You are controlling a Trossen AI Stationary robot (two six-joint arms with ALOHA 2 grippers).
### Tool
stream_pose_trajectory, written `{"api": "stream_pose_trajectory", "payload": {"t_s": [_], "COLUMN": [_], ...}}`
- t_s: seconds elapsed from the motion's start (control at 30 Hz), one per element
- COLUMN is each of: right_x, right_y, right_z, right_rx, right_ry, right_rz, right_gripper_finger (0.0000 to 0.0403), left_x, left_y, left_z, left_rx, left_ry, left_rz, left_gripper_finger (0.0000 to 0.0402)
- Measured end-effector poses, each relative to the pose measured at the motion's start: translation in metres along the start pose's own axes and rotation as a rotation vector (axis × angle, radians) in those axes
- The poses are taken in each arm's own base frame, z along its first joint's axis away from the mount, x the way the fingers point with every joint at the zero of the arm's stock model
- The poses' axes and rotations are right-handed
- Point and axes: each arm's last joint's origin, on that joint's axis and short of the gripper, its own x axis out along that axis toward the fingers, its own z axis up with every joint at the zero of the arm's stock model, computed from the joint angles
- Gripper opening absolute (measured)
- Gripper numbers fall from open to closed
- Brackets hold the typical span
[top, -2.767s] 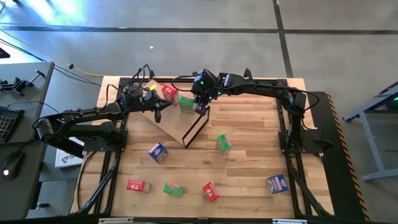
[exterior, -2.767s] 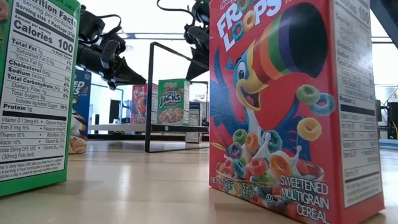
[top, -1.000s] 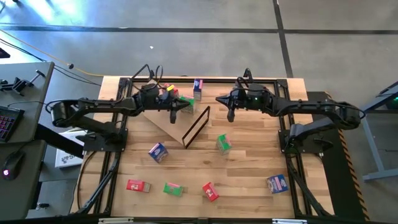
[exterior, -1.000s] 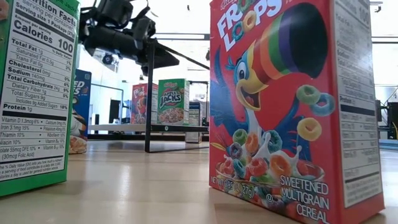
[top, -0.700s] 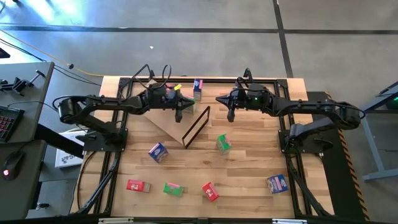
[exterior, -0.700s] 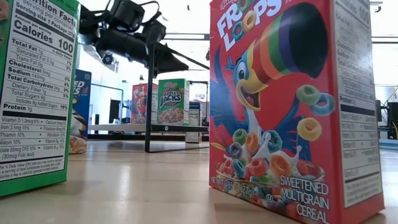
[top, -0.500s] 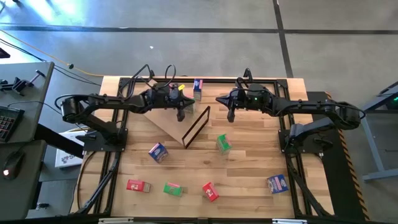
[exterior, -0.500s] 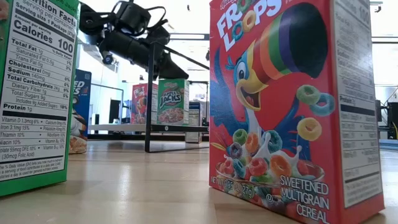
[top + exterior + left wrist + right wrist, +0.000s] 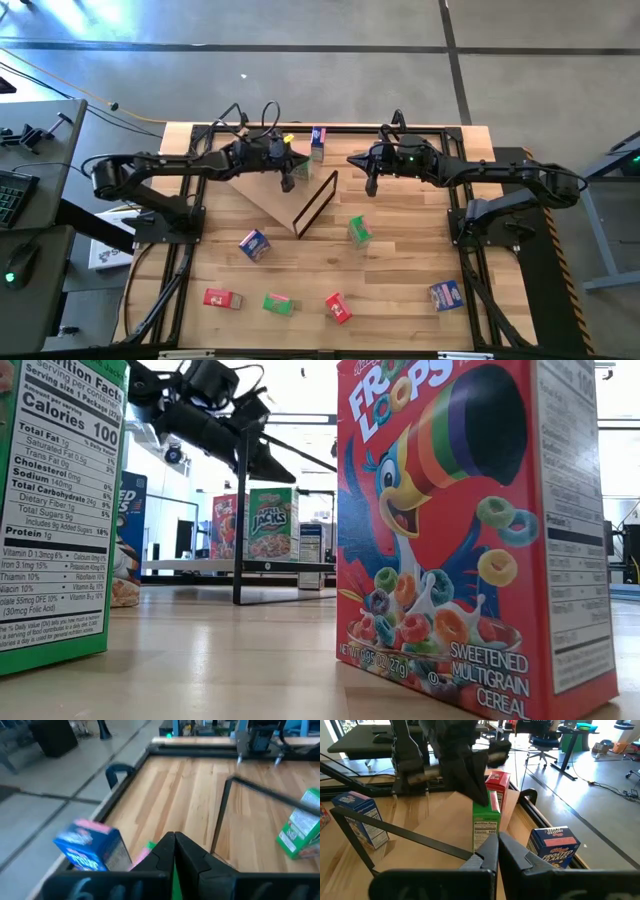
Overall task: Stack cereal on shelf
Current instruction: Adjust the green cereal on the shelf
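Green cereal box (image 9: 486,826) is standing on the shelf (image 9: 268,196), so the left gripper (image 9: 288,182), pinched closed and holding nothing, is needing to nudge it gently while the right gripper (image 9: 370,186), also closed and empty, is waiting nearby.

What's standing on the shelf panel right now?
On the shelf, a green box and a red box stand side by side. From above, the left gripper, shut, covers most of both. A blue box stands behind, off the panel.

Grey concrete floor (image 9: 330,70) surrounds the striped wooden tabletop (image 9: 400,250); a black wheeled office chair (image 9: 545,742) sits beyond, under bright daylight.
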Motion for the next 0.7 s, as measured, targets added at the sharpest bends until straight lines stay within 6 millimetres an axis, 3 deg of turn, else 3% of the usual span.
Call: {"api": "stream_pose_trajectory", "payload": {"t_s": [0.2, 0.3, 0.5, 0.7], "right_x": [0.000, 0.000, 0.000, 0.000], "right_y": [0.000, 0.000, 0.000, 0.000], "right_z": [0.000, 0.000, 0.000, 0.000], "right_rx": [0.000, 0.000, -0.007, -0.007], "right_ry": [0.000, 0.000, -0.003, -0.003], "right_rz": [0.000, 0.000, 0.000, 0.000], "right_gripper_finger": [0.0000, 0.0000, 0.0000, 0.0000], "left_x": [-0.028, -0.037, -0.030, -0.016], "left_y": [0.000, -0.005, -0.019, -0.021], "left_z": [0.012, 0.007, -0.018, -0.030], "left_rx": [0.015, 0.014, 0.019, 0.032], "left_ry": [0.007, 0.094, 0.243, 0.313], "left_rz": [0.001, -0.029, -0.094, 0.007], "left_gripper_finger": [0.0005, 0.0005, 0.0005, 0.0005]}}
